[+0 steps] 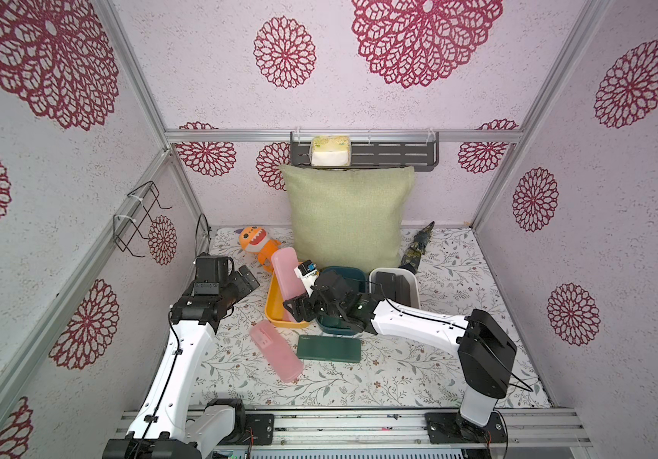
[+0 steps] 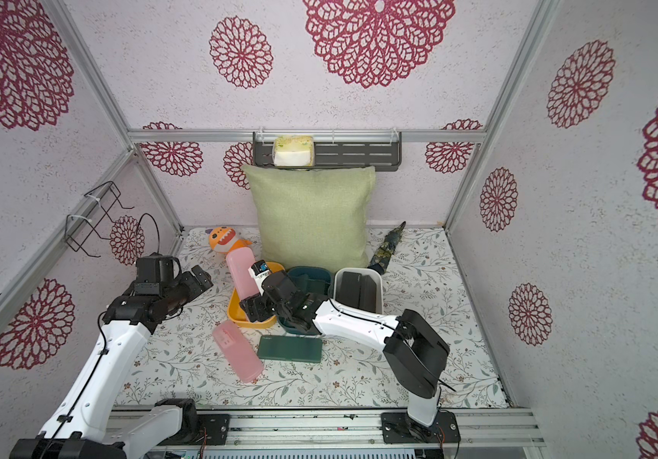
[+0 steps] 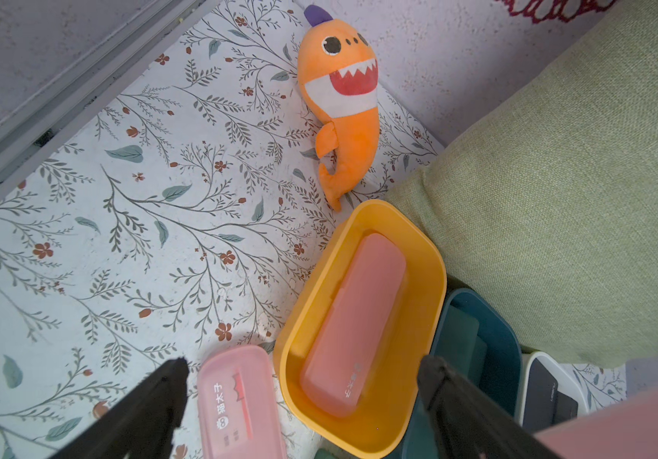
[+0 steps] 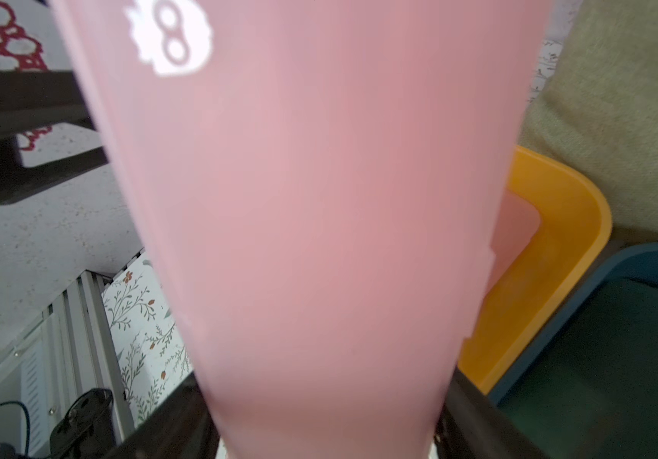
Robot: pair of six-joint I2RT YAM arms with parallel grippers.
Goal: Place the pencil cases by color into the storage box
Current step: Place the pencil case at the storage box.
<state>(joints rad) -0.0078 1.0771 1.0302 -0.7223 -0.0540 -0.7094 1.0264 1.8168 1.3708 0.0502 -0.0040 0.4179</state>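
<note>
Six o'clock of the yellow plastic tub [image 1: 271, 309] lies a translucent pink pencil case [image 1: 276, 351], a dark green case [image 1: 328, 349] at 5. Your right gripper [image 1: 296, 305] clamps a second pink case [image 1: 285, 274] above it; your left gripper [image 1: 248, 280], at 10, gapes wide.

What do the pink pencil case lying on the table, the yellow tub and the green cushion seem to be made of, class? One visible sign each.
Pink pencil case: likely frosted, translucent plastic; milky pale surface, moulded round corners.
Yellow tub: probably smooth, opaque plastic; even colour and a dull sheen on its wall.
Green cushion: woven fabric, matte; a coarse, linen-like weave shows.
</note>
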